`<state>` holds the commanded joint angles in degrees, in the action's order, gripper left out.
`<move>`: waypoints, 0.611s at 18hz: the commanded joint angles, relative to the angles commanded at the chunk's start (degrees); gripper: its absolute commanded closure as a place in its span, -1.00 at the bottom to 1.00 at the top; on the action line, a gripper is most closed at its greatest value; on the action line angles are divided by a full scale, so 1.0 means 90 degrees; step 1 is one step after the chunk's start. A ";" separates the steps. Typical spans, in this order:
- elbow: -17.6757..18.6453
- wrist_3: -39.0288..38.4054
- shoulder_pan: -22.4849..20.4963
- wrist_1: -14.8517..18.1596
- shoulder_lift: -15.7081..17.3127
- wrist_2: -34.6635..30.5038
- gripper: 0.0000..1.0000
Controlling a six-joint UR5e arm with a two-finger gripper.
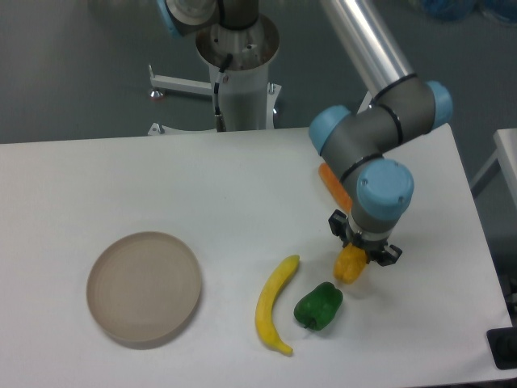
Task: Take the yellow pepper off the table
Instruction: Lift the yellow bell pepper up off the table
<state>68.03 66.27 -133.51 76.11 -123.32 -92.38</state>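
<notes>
The yellow pepper (pixel 348 267) is a small yellow-orange lump seen against the white table (pixel 242 178), just right of the green pepper. My gripper (pixel 361 252) points straight down right over it, and the wrist covers the pepper's upper part. Black finger links stick out on both sides of the wrist. The fingertips are hidden, so I cannot tell whether they are closed on the pepper or whether it still rests on the table.
A green pepper (pixel 318 306) and a long yellow banana (pixel 275 303) lie left of the gripper. An orange carrot-like piece (pixel 333 184) shows behind the arm. A round beige plate (pixel 145 287) sits at the front left. The table's right edge is near.
</notes>
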 joint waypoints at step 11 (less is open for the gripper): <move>0.0000 0.0088 0.0010 -0.0010 0.0284 0.0109 0.27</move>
<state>68.03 67.06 -133.42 76.03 -120.76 -91.41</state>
